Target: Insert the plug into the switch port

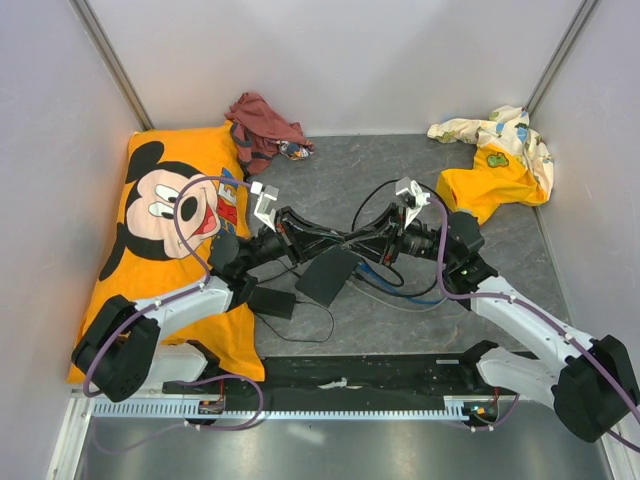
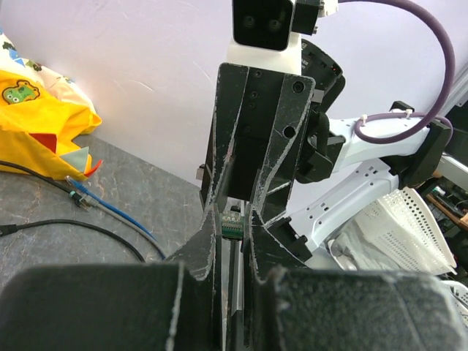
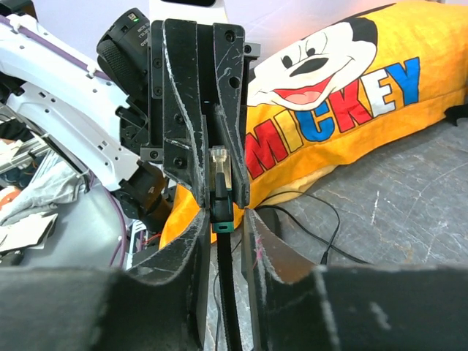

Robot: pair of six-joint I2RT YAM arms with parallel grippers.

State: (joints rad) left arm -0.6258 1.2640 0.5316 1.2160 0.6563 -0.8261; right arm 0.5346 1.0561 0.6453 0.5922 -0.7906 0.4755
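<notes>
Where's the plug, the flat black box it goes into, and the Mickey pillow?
plug [image 3: 219, 164]: right wrist view, on its clear tip.
flat black box [image 1: 328, 275]: top view, middle of its top face.
Mickey pillow [image 1: 165, 215]: top view, on Mickey's face.

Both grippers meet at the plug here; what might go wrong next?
1. The left gripper is shut on the plug with the right gripper at its boot: a mistimed release may drop or twist it.
2. The switch lies below, held by nothing; pushing could slide it.

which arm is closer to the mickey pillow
Left. The left arm lies over the right edge of the pillow; the right arm is far off to its right, not touching it.
</notes>
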